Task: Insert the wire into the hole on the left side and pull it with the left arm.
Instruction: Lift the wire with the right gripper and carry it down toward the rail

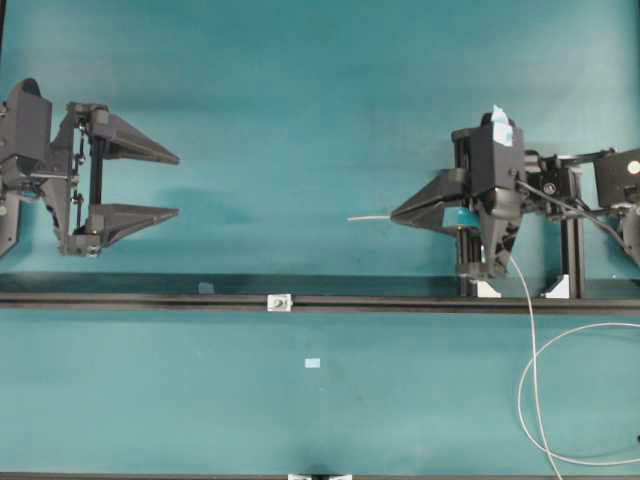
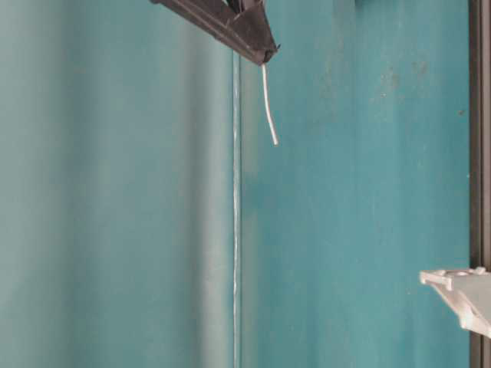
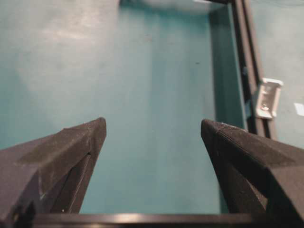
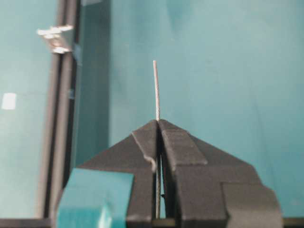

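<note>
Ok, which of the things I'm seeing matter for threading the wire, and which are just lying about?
For the job:
- wire, tip clamped in the right gripper
- hole in the small block on the rail
- left gripper, open, empty

Lying about:
- pale tape rectangle
- white brackets by the right arm

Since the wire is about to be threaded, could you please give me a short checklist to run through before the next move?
1. Right claw shut on the thin pale grey-white wire: ok.
2. Stiff wire tip pokes out beyond the claw: ok, though it curves slightly in the table-level view.
3. Tip lined up with the dark round hole in the small white-silver block on the long black rail: not ok, the tip is well away from it.
4. Left claw open and holding nothing, ready to pull: ok.
5. Trailing wire loop free of snags: cannot tell, it runs out of view.
</note>
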`<state>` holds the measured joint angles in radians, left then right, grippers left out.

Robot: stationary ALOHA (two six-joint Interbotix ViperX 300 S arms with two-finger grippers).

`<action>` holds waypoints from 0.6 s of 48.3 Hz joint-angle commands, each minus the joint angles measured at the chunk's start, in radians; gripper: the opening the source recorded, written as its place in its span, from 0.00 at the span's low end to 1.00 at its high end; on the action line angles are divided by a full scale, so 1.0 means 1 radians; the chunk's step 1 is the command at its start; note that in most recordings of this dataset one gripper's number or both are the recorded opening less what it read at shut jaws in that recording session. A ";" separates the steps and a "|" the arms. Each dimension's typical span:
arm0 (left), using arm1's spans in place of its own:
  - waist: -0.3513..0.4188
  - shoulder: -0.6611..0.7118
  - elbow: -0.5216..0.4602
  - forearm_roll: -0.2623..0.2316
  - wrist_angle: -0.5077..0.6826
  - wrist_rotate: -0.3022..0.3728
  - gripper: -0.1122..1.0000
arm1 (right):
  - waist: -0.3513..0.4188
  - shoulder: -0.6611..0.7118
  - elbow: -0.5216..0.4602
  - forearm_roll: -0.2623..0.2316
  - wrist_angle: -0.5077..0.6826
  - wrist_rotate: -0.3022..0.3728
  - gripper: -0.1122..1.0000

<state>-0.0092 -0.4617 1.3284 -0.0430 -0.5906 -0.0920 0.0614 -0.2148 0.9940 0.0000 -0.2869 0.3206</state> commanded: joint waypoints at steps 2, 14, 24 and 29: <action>-0.029 0.020 -0.015 -0.008 -0.037 0.002 0.70 | 0.028 0.014 0.003 0.025 -0.075 0.000 0.14; -0.057 0.135 -0.017 -0.012 -0.155 0.000 0.70 | 0.086 0.118 -0.003 0.098 -0.224 -0.028 0.14; -0.089 0.267 -0.029 -0.012 -0.307 0.000 0.70 | 0.130 0.181 -0.005 0.247 -0.284 -0.115 0.14; -0.098 0.321 -0.035 -0.012 -0.350 0.000 0.70 | 0.176 0.190 0.000 0.348 -0.344 -0.202 0.14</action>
<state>-0.0966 -0.1703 1.3100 -0.0522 -0.9004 -0.0920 0.2056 -0.0184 1.0063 0.2853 -0.5860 0.1565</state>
